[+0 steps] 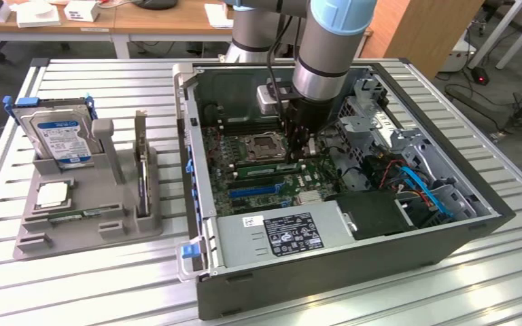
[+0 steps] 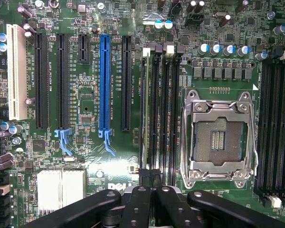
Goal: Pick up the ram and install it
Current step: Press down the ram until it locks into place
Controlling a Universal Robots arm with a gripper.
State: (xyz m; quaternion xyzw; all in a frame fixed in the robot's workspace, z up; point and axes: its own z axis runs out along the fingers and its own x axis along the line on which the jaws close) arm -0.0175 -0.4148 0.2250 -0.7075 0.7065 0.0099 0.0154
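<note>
The ram (image 2: 143, 109) stands edge-up in the outermost of the black memory slots (image 2: 164, 109) beside the empty CPU socket (image 2: 218, 137). In the exterior view the ram (image 1: 263, 168) is a thin green strip on the motherboard inside the open computer case (image 1: 334, 272). My gripper (image 2: 150, 176) is shut, its two black fingers pressed together with nothing between them, right over one end of the ram's slot. I cannot tell whether the fingertips touch the ram. The arm reaches straight down into the case, with the gripper (image 1: 303, 151) low over the board.
A blue expansion slot (image 2: 104, 80) and black ones lie beside the memory slots. The power supply (image 1: 274, 231) and cables fill the case's near side. At the exterior view's left a grey holder (image 1: 89, 224) carries a hard drive (image 1: 62, 136) and an upright card (image 1: 141, 170).
</note>
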